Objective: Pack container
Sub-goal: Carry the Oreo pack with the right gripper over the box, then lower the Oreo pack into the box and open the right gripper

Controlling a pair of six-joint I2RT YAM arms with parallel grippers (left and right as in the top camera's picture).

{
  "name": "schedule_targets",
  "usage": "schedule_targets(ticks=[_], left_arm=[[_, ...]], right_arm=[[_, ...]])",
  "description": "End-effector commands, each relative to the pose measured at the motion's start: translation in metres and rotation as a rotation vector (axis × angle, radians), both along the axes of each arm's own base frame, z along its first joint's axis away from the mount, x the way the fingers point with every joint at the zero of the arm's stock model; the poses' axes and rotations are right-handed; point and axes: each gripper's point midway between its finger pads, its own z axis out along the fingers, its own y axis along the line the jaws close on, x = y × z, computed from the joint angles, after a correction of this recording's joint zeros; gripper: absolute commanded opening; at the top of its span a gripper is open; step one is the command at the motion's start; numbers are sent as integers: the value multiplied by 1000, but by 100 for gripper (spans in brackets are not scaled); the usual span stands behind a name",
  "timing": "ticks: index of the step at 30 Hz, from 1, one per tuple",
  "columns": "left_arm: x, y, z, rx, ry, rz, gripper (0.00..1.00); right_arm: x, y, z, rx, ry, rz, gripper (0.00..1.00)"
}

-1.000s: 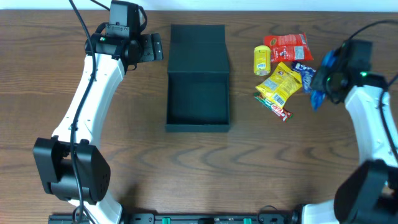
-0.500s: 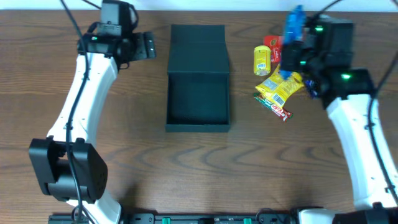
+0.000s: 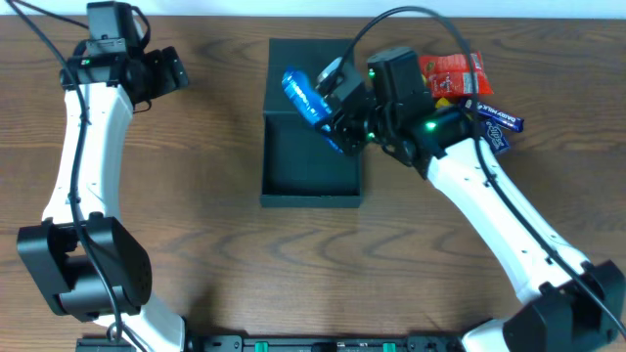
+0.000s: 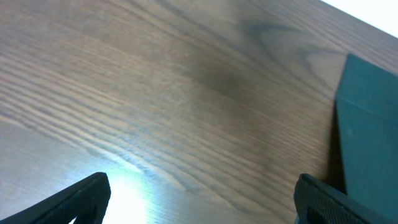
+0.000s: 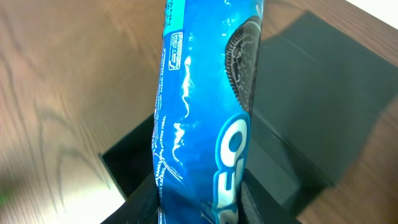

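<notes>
The container [image 3: 303, 176] is a dark teal-black box lying open mid-table, its flap lid [image 3: 311, 61] folded back at the far side. My right gripper [image 3: 335, 122] is shut on a blue Oreo packet [image 3: 305, 93] and holds it over the box's far right part. In the right wrist view the packet [image 5: 205, 106] stands between the jaws above the box [image 5: 323, 93]. My left gripper [image 3: 174, 70] is open and empty at the far left; its wrist view shows bare table and the box edge [image 4: 367, 124].
Snack packets lie at the far right: a red one [image 3: 452, 73] and a dark blue one [image 3: 499, 125], partly hidden by my right arm. The table's far edge runs just behind the box lid.
My right gripper carried the blue Oreo packet left from the snack pile to above the container. My left arm swung further left, away from the box.
</notes>
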Motion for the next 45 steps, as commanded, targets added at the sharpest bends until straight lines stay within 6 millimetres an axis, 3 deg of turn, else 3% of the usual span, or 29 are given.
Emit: schedule_targets(ticks=[1,8,14,21,28,38,39,42,44,45], left_arm=[[-2,1,-7,1,23,-31,95],[-3,1,-8,6,30,-40,95],[-5,1,-9,5,38,-40,95],[-8,1,-11,2,53,-40,95],[-8,1,-11,3,52,-40,95],[-8,1,-11,3,51,-40,95],[-8,1,-11,3,51,-40,95],[-8,1,-11,3,51,-40,95],[-8,1,-11,3,51,-40,95],[-8,1,-11,3,51,-40,96]], right_arm=[[2,7,-2,-34,-80,131,9],[10,8,-37,-173,-114,180,16],[37,4,-70,-375,-220,175,17],[47,3,-101,-519,-269,238,24],[58,6,-96,-518,-325,225,33],[47,20,-98,-495,-316,269,36],[46,19,-99,-497,-313,270,38],[46,18,-100,-504,-308,267,62],[47,17,-98,-507,-313,261,99],[48,18,-97,-503,-315,252,99]])
